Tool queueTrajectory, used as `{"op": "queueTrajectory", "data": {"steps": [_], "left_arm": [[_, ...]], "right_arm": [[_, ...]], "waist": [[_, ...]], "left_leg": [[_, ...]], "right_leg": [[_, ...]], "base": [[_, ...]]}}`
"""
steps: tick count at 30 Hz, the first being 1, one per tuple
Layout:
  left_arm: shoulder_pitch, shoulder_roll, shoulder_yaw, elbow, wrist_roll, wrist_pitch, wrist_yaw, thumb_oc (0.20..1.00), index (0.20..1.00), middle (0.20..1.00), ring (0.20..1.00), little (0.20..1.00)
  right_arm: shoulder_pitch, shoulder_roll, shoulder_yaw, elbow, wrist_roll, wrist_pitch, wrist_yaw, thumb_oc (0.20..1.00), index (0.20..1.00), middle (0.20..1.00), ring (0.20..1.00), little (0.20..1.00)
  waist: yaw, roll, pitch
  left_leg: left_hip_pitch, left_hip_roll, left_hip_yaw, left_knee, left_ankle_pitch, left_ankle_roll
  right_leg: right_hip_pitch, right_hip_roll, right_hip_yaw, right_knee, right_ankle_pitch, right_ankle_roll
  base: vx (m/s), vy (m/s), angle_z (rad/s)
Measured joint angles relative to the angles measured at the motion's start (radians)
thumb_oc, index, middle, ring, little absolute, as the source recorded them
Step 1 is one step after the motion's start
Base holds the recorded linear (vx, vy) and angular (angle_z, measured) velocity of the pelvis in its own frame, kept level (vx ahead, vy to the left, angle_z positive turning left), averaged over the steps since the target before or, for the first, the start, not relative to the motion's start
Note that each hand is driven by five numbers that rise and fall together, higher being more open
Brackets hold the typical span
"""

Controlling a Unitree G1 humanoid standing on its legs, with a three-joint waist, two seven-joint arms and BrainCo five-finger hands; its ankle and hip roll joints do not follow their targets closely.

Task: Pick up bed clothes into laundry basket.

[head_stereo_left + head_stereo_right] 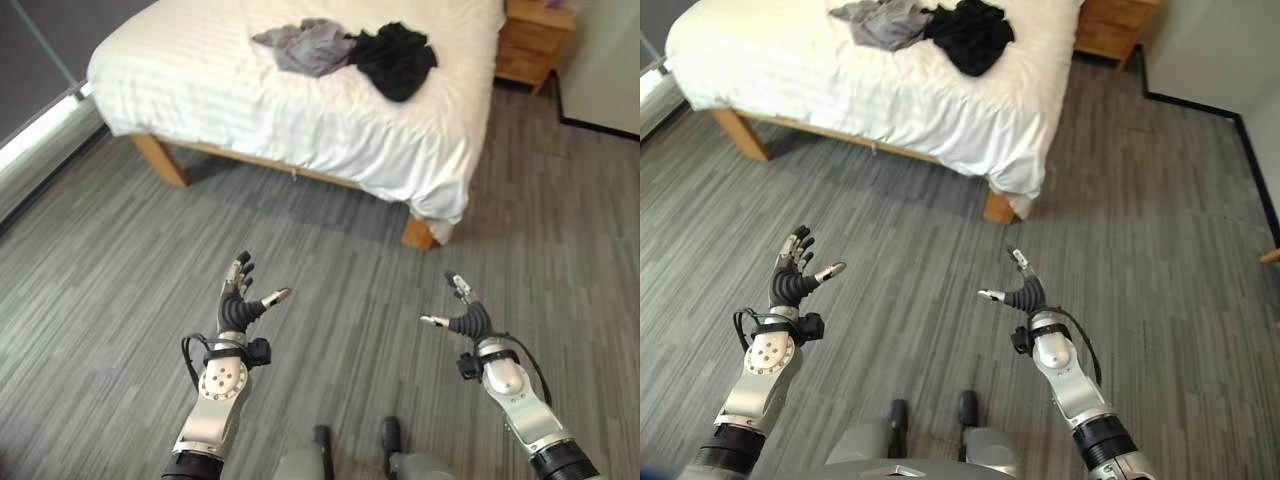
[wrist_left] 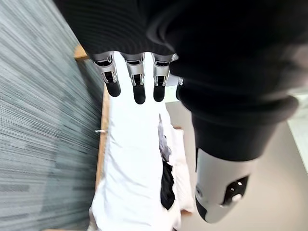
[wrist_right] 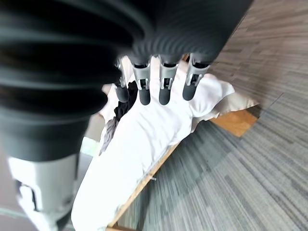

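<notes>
In the left eye view, a grey garment [image 1: 308, 45] and a black garment [image 1: 396, 58] lie touching on the white bed [image 1: 240, 95], well apart from both hands. The left hand [image 1: 238, 300] and right hand [image 1: 462, 310] hover over the floor [image 1: 120, 260], fingers spread and empty. Each wrist view shows straight fingers [image 2: 138, 86] pointing toward the bed.

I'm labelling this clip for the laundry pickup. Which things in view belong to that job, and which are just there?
Belonging to the job:
grey garment, crumpled on the bed
black garment, touching it on the bed
left hand, open over the floor, holding nothing
right hand, open over the floor, holding nothing

Just there:
bed with white sheet
wooden nightstand beside the bed
</notes>
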Motion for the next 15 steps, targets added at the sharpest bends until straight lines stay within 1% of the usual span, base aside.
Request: {"op": "queueTrajectory", "data": {"steps": [1, 2, 3, 4, 5, 6, 7, 8, 9, 10, 11, 12, 13, 14, 15], "left_arm": [[0.003, 0.005, 0.002, 0.018, -0.007, 0.001, -0.001, 1.000, 1.000, 1.000, 1.000, 1.000], [0.004, 0.004, 0.011, 0.027, -0.009, 0.003, -0.001, 1.000, 1.000, 1.000, 1.000, 1.000], [0.005, 0.005, 0.017, 0.029, -0.010, 0.006, -0.001, 1.000, 1.000, 1.000, 1.000, 1.000], [0.004, 0.007, 0.019, 0.033, -0.009, 0.009, -0.002, 1.000, 1.000, 1.000, 1.000, 1.000], [0.003, 0.007, 0.020, 0.034, -0.009, 0.009, -0.002, 1.000, 1.000, 1.000, 1.000, 1.000], [-0.008, 0.007, 0.021, 0.040, -0.009, 0.008, -0.002, 1.000, 1.000, 1.000, 1.000, 1.000], [-0.029, 0.004, 0.021, 0.064, -0.009, 0.008, -0.002, 1.000, 1.000, 1.000, 1.000, 1.000], [-0.038, 0.000, 0.024, 0.080, -0.009, 0.010, -0.002, 1.000, 1.000, 1.000, 1.000, 1.000], [-0.031, -0.007, 0.025, 0.086, -0.009, 0.014, -0.003, 1.000, 1.000, 1.000, 1.000, 1.000], [-0.023, -0.016, 0.025, 0.088, -0.009, 0.020, -0.004, 1.000, 1.000, 1.000, 1.000, 1.000], [-0.008, -0.025, 0.024, 0.087, -0.006, 0.022, -0.008, 1.000, 1.000, 1.000, 1.000, 1.000], [0.010, -0.037, 0.021, 0.086, -0.006, 0.023, -0.012, 1.000, 1.000, 1.000, 1.000, 1.000], [0.018, -0.034, 0.023, 0.083, -0.001, 0.023, -0.013, 1.000, 1.000, 1.000, 1.000, 1.000], [0.021, -0.015, 0.023, 0.062, 0.004, 0.023, -0.013, 1.000, 1.000, 1.000, 1.000, 1.000], [0.025, 0.002, 0.034, 0.021, 0.003, 0.026, -0.018, 1.000, 1.000, 1.000, 1.000, 1.000]], "right_arm": [[-0.015, 0.003, -0.002, 0.013, 0.000, 0.002, -0.010, 1.000, 1.000, 1.000, 1.000, 1.000], [-0.031, 0.004, -0.003, 0.025, 0.000, 0.005, -0.017, 1.000, 1.000, 1.000, 1.000, 1.000], [-0.040, 0.003, -0.007, 0.023, -0.001, 0.006, -0.021, 1.000, 1.000, 1.000, 1.000, 1.000], [-0.044, 0.001, -0.009, 0.023, -0.001, 0.006, -0.023, 1.000, 1.000, 1.000, 1.000, 1.000], [-0.045, 0.000, -0.005, 0.027, -0.003, 0.007, -0.027, 1.000, 1.000, 1.000, 1.000, 1.000], [-0.055, -0.003, -0.004, 0.028, -0.007, 0.007, -0.028, 1.000, 1.000, 1.000, 1.000, 1.000], [-0.066, -0.010, -0.002, 0.036, -0.009, 0.007, -0.028, 1.000, 1.000, 1.000, 1.000, 1.000], [-0.070, -0.014, -0.001, 0.041, -0.011, 0.009, -0.028, 1.000, 1.000, 1.000, 1.000, 1.000], [-0.062, -0.018, -0.001, 0.040, -0.018, 0.011, -0.028, 1.000, 1.000, 1.000, 1.000, 1.000], [-0.049, -0.025, 0.003, 0.039, -0.019, 0.014, -0.027, 1.000, 1.000, 1.000, 1.000, 1.000], [-0.030, -0.037, 0.007, 0.023, -0.021, 0.022, -0.022, 1.000, 1.000, 1.000, 1.000, 1.000], [0.001, -0.056, 0.011, -0.001, -0.025, 0.023, -0.021, 1.000, 1.000, 1.000, 1.000, 1.000], [0.022, -0.049, 0.015, -0.004, -0.036, 0.023, -0.020, 1.000, 1.000, 1.000, 1.000, 1.000], [0.074, -0.028, 0.034, -0.011, -0.049, 0.025, -0.017, 1.000, 1.000, 1.000, 1.000, 1.000], [0.087, -0.019, 0.045, -0.021, -0.054, 0.026, -0.014, 1.000, 1.000, 1.000, 1.000, 1.000]], "waist": [[0.025, -0.016, 0.008], [0.029, -0.020, 0.010], [0.033, -0.022, 0.013], [0.030, -0.014, 0.015], [0.028, -0.006, 0.009], [0.029, 0.000, 0.008], [0.032, 0.007, 0.009], [0.036, 0.010, 0.008], [0.036, 0.010, 0.008], [0.037, 0.011, 0.004], [0.043, 0.021, -0.010], [0.050, 0.043, -0.041], [0.053, 0.036, -0.051], [0.045, 0.028, -0.075], [0.050, 0.016, -0.076]], "left_leg": [[-0.012, 0.013, 0.022, -0.086, -0.014, 0.008], [0.010, 0.021, 0.039, -0.209, -0.013, 0.024], [0.023, 0.027, 0.046, -0.308, -0.003, 0.035], [0.044, 0.037, 0.053, -0.390, 0.014, 0.051], [0.064, 0.057, 0.061, -0.499, 0.028, 0.065], [0.072, 0.093, 0.090, -0.609, 0.028, 0.061], [0.064, 0.138, 0.121, -0.678, 0.028, 0.058], [0.055, 0.171, 0.153, -0.670, 0.025, 0.054], [0.064, 0.189, 0.167, -0.645, 0.024, 0.053], [0.081, 0.186, 0.171, -0.584, 0.015, 0.049], [0.112, 0.173, 0.177, -0.517, -0.008, 0.043], [0.138, 0.161, 0.179, -0.486, -0.028, 0.060], [0.143, 0.133, 0.191, -0.470, 0.009, 0.097], [0.154, 0.099, 0.193, -0.492, 0.013, 0.127], [0.173, 0.070, 0.195, -0.509, 0.014, 0.149]], "right_leg": [[0.011, -0.008, 0.003, -0.030, -0.030, -0.019], [0.006, -0.011, 0.005, -0.034, -0.066, -0.033], [0.006, -0.013, 0.014, -0.033, -0.070, -0.034], [0.014, -0.011, 0.015, -0.034, -0.070, -0.033], [0.018, -0.012, 0.019, -0.034, -0.084, -0.012], [0.016, -0.012, 0.022, -0.034, -0.093, -0.001], [0.017, -0.014, 0.033, -0.034, -0.104, 0.004], [0.024, -0.024, 0.042, -0.037, -0.109, 0.002], [0.055, -0.054, 0.059, -0.038, -0.135, 0.007], [0.082, -0.082, 0.071, -0.039, -0.166, 0.006], [0.108, -0.110, 0.091, -0.038, -0.208, 0.000], [0.127, -0.129, 0.102, -0.027, -0.245, -0.005], [0.107, -0.156, 0.117, 0.081, -0.239, 0.016], [0.063, -0.139, 0.121, 0.234, -0.259, 0.057], [0.045, -0.115, 0.126, 0.319, -0.156, 0.066]], "base": [[0.46, 0.156, 0.17], [0.40, 0.204, -0.07], [0.39, 0.243, -0.05], [0.37, 0.261, 0.01], [0.37, 0.250, -0.01], [0.41, 0.247, -0.09], [0.45, 0.232, -0.19], [0.53, 0.243, -0.27], [0.58, 0.258, -0.30], [0.55, 0.257, -0.42], [0.34, 0.180, -0.51], [0.13, 0.083, -0.52], [0.27, 0.217, -0.09], [0.39, 0.272, 0.16], [0.48, 0.327, 0.15]]}}
